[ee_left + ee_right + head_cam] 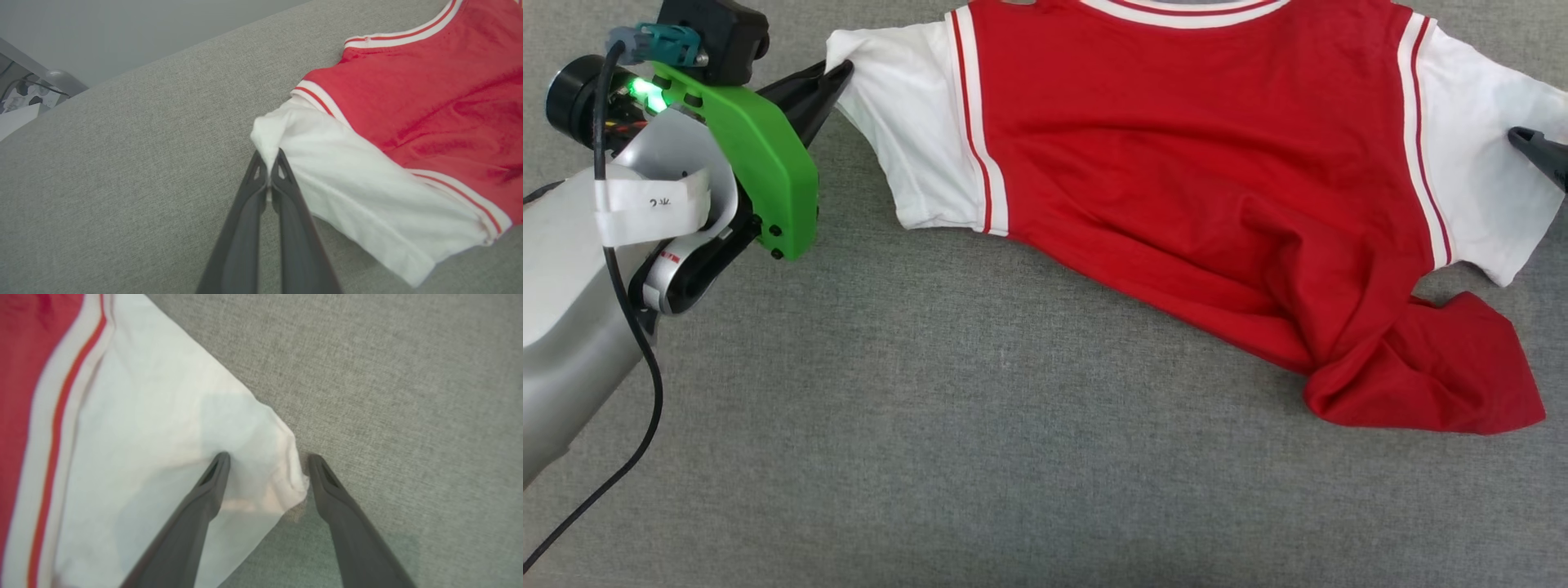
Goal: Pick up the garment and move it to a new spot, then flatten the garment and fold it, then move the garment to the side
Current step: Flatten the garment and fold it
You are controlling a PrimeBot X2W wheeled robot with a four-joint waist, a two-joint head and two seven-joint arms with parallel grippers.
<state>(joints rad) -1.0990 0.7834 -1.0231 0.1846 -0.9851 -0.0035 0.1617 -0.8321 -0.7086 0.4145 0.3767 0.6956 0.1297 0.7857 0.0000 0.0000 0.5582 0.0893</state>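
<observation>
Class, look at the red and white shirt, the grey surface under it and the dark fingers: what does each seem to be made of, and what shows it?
Garment: soft knit cloth, probably cotton or polyester jersey, matte; it creases and bunches. Grey surface: woven fabric covering, matte; a fine heathered weave shows. Fingers: likely moulded plastic, dark, smooth with slight sheen; rigid, with cut-out tips.
</observation>
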